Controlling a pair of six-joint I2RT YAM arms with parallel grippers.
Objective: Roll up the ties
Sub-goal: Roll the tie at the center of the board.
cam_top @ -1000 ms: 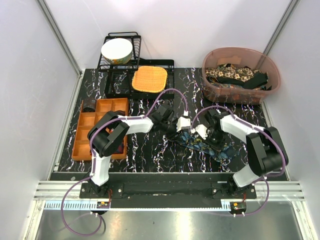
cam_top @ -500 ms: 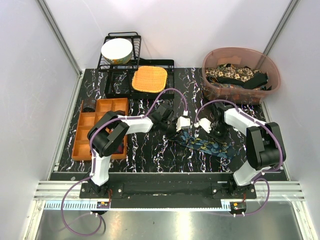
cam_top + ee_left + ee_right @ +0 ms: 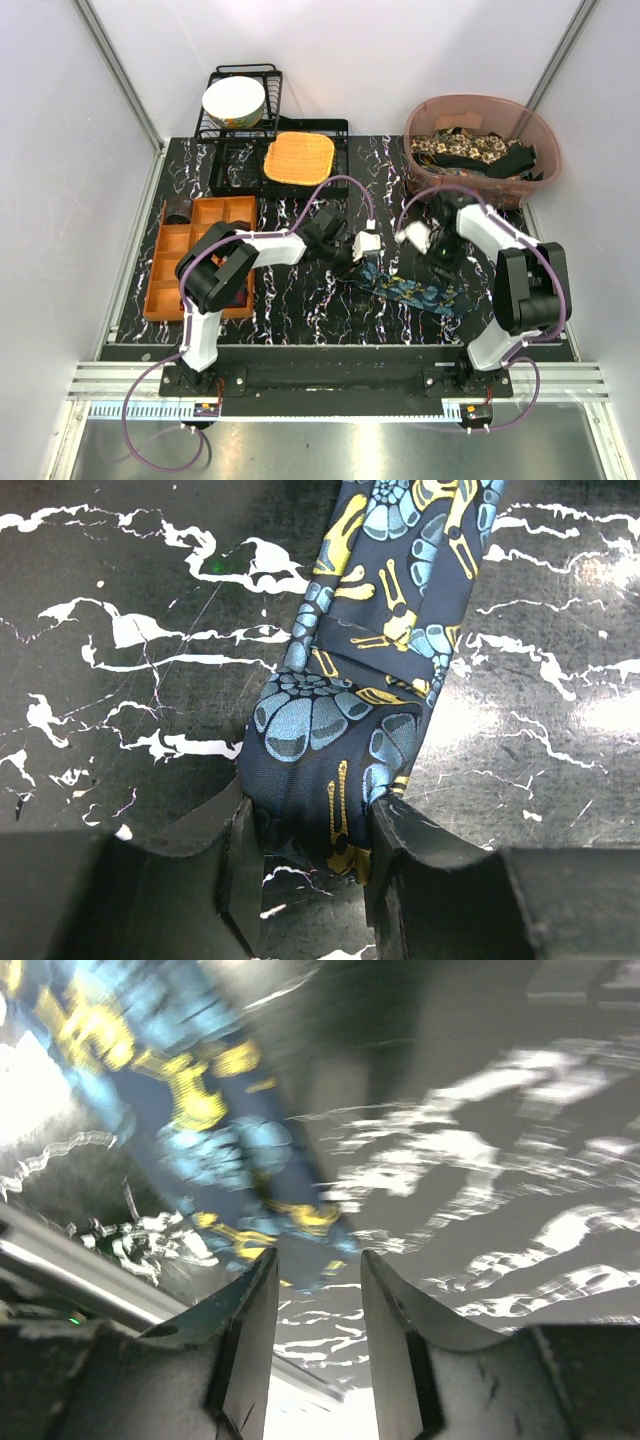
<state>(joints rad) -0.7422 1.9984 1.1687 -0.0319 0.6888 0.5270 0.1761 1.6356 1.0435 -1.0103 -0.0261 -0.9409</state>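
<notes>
Tie (image 3: 415,292): flat on desk (image 3: 300,300) centre, running toward 4 o'clock.
Left claw (image 3: 315,855): pinching tie's folded end.
Right claw (image 3: 318,1295): spread, empty.
Risk: one-sided hold; fold may slip, roll skews.

A black, white-veined table (image 3: 300,290) is seen from above, and four things are set directly on it. An orange compartment tray (image 3: 160,262) is placed at 9 o'clock, a black wire dish rack (image 3: 235,170) at 11 o'clock and a translucent brown tub (image 3: 470,185) at 2 o'clock. A dark blue tie (image 3: 420,293) is laid flat from the centre toward 4 o'clock.
</notes>
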